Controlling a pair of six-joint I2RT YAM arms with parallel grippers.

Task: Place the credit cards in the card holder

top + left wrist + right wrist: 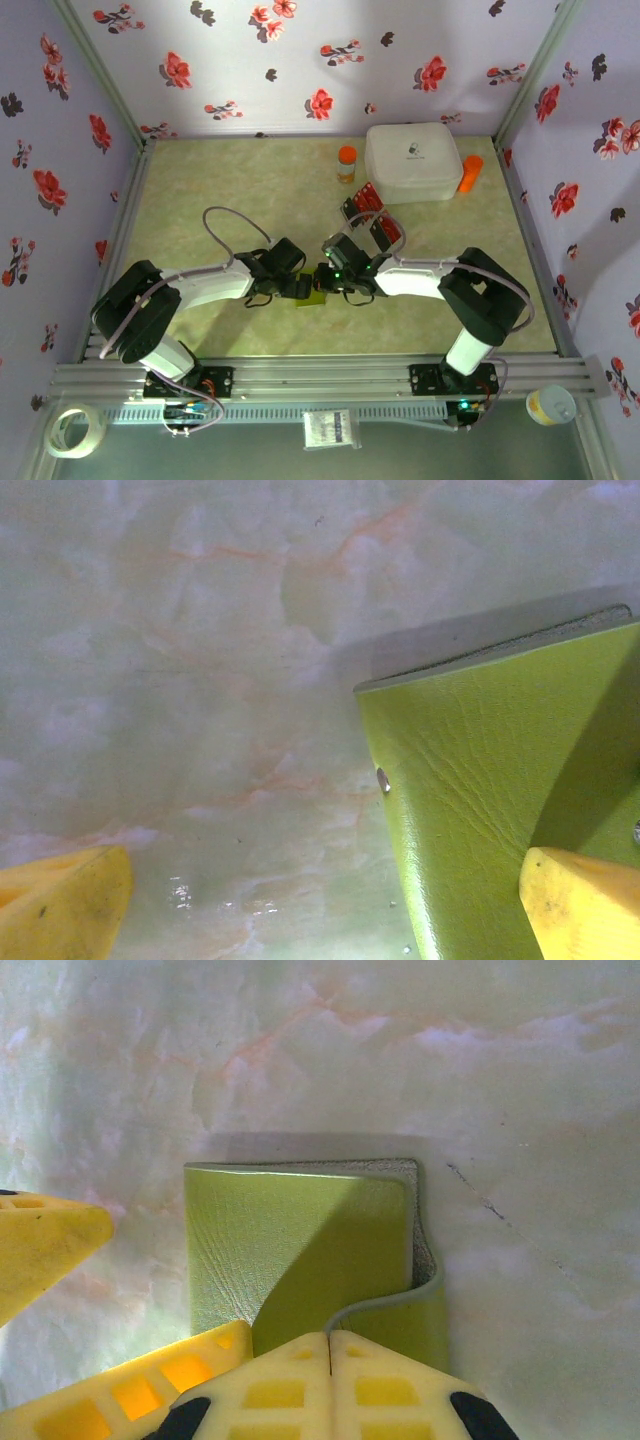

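Top external view is showing both arms reaching to the middle of the table (200, 180), where the olive-green card holder (312, 293) is lying between the left gripper (292, 286) and the right gripper (336, 280). The left one is standing wide open with one yellow fingertip (580, 905) touching the holder's cover. The right one is sitting fully closed at the holder's edge, though I cannot tell whether it is pinching a flap. The red and black credit cards (372, 215) are lying just beyond the right wrist, with a white box (412, 162) and an orange-capped bottle (346, 163) standing farther back.
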